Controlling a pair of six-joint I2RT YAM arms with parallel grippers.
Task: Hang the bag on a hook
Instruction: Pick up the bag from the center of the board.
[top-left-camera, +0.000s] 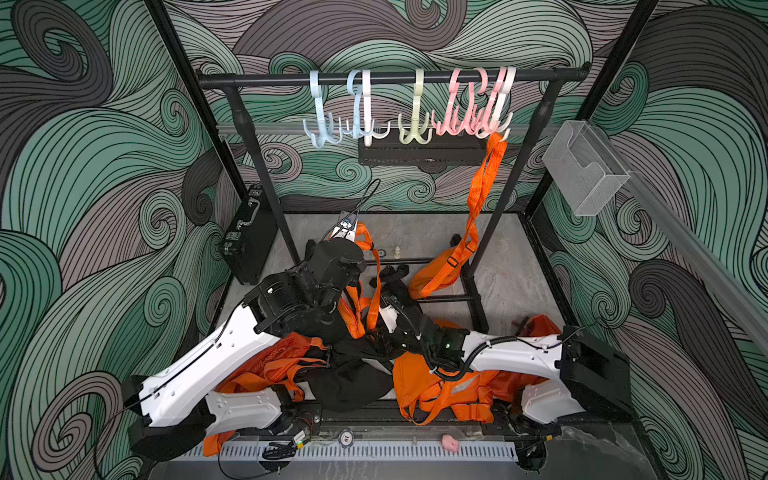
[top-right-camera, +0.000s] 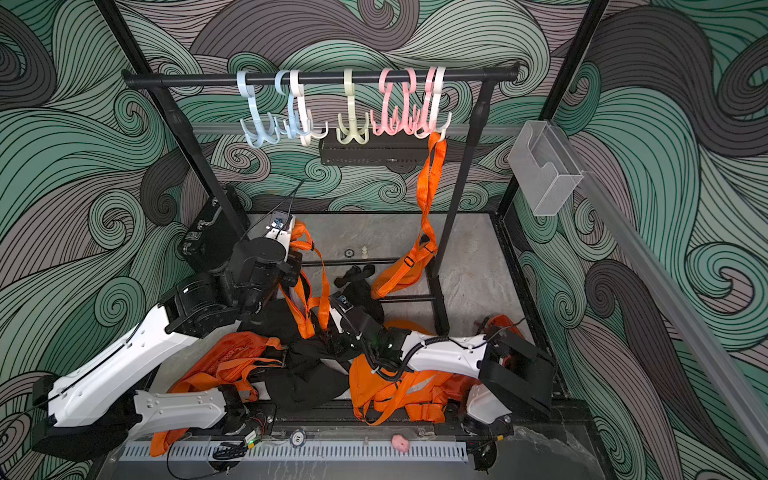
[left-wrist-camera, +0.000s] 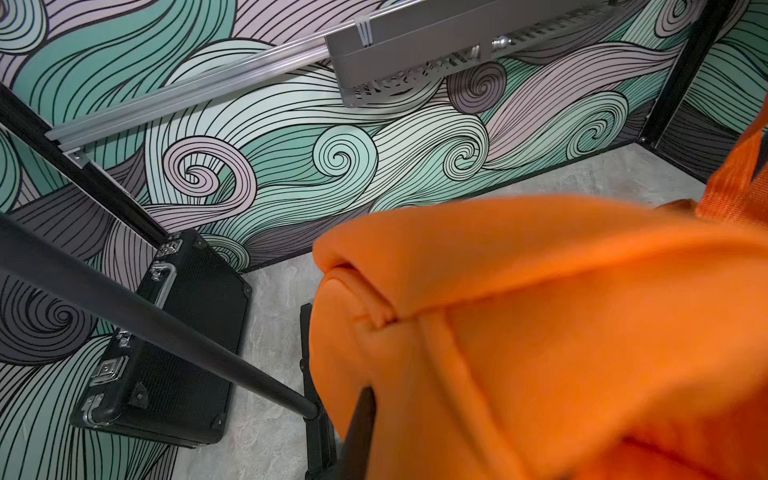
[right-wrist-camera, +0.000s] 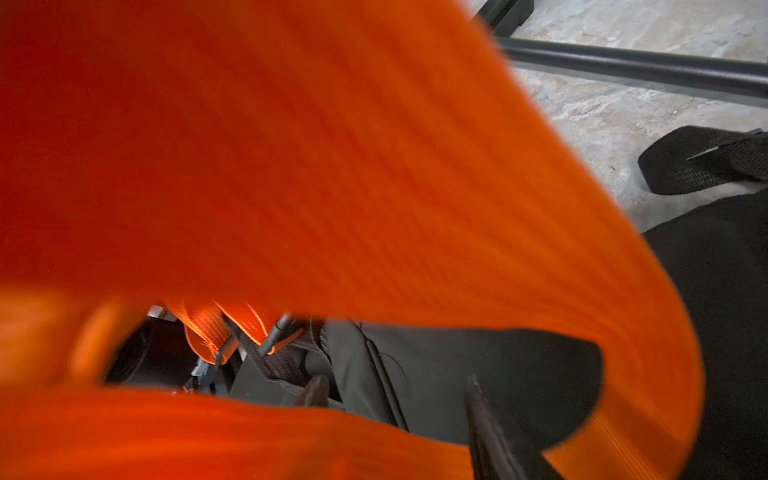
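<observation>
My left gripper is raised mid-table and shut on the strap of an orange bag, which dangles below it. In the left wrist view orange fabric covers the jaws; only one finger shows. My right gripper sits low beside that hanging strap. Its fingertips stand apart in the right wrist view, so the right gripper is open, with the orange strap looped across it. Coloured hooks hang on the black rail. A second orange bag hangs from the rightmost hook.
More orange bags lie front left and front right, with a black bag between them under the arms. A black case leans at the back left. A clear box juts from the right wall.
</observation>
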